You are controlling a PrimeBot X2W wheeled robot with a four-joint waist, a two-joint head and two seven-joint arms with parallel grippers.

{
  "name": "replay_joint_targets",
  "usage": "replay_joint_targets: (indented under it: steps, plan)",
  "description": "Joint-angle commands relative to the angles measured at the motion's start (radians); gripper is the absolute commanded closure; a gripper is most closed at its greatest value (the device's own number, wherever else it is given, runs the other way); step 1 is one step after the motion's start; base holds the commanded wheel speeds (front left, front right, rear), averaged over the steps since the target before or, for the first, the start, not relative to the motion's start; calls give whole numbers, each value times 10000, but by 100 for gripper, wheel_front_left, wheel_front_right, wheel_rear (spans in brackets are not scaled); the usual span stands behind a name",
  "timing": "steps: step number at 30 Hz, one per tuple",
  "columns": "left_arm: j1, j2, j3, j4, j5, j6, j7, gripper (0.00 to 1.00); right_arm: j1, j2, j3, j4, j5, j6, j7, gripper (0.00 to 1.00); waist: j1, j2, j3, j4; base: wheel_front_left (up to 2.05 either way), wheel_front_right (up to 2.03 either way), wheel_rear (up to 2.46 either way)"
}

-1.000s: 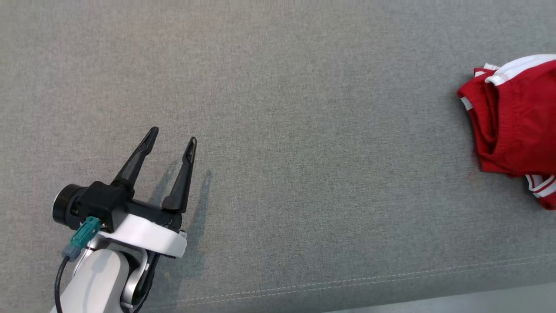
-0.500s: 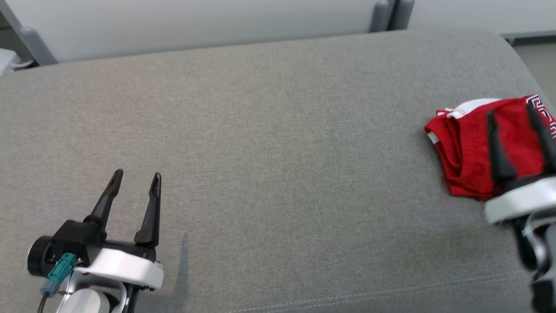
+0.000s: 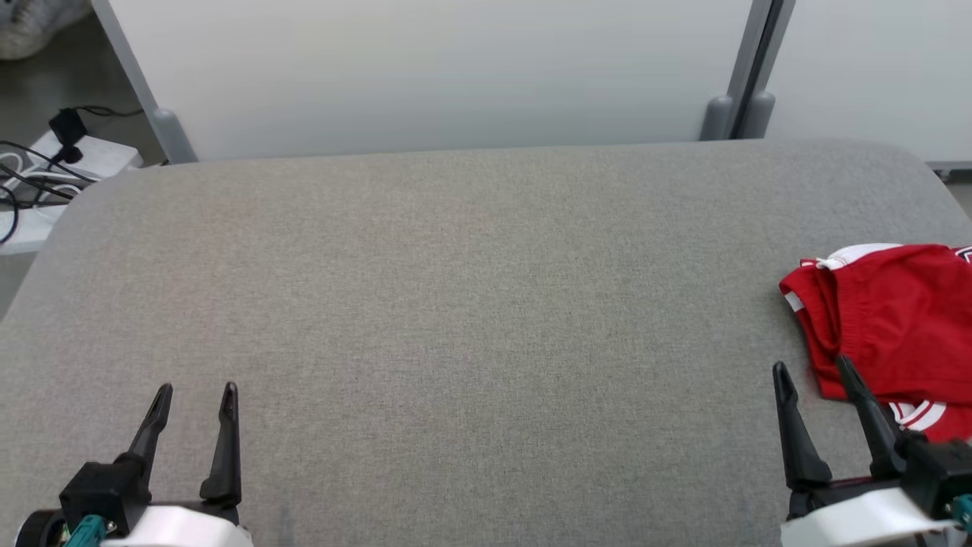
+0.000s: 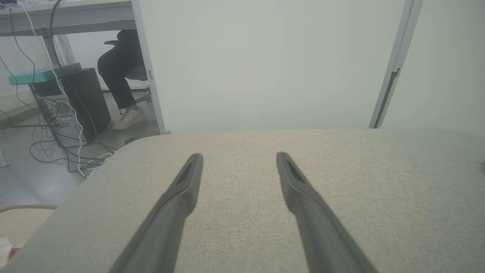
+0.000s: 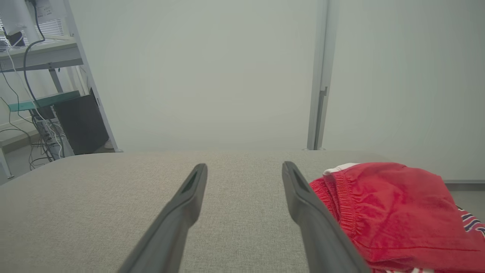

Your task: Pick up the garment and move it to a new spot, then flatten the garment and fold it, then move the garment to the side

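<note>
Garment (image 3: 888, 319) handling looks finished. At the bench's (image 3: 456, 304) near-left edge the left end effector (image 3: 195, 389) hangs wide open and empty. At its near-right edge the right end effector (image 3: 811, 366), equally spread and empty, has drawn back off the folded red cloth, which lies at the bench's right end.
</note>
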State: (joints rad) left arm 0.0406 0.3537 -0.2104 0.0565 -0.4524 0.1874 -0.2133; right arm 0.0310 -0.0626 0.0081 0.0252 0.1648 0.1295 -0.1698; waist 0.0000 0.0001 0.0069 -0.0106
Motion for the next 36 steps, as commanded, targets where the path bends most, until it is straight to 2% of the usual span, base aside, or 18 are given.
replay_joint_targets:
  steps: [1, 10, 25, 26, 30, 34, 36]
  plan:
    - [-235, 249, 413, -274, -88, 124, -105, 0, -32, -59, 151, -461, -161, 12, 66, 0, 0, -1, -138, 114, 0, 0, 0]
    - [175, 340, 347, -567, -63, 303, 78, 0, 500, 81, -19, -1078, -290, 12, 371, 0, 0, -1, -226, 175, 0, 0, 0]
    - [212, 361, 164, -763, -14, 455, 239, 0, 553, 120, -25, -1315, -242, 12, 485, 0, 0, -1, -203, 213, 0, 0, 0]
    - [555, 89, -226, -458, -3, 343, 282, 100, 808, 232, -271, -961, -173, -2, 462, 100, 0, -1, -204, 212, 0, 0, 0]
    - [570, -102, -252, -274, -233, 281, 331, 100, 848, 261, -237, -742, 122, -2, 465, 100, 1, -1, -199, 210, 0, 0, 0]
    - [520, -187, -146, -223, -624, 174, 421, 100, 779, 213, -241, -653, 654, -1, 521, 100, 22, -1, -215, 207, 0, 0, 0]
    - [489, -229, -95, -186, -816, 118, 465, 100, 739, 191, -237, -596, 911, -1, 546, 100, 15, -1, -213, 205, 0, 0, 0]
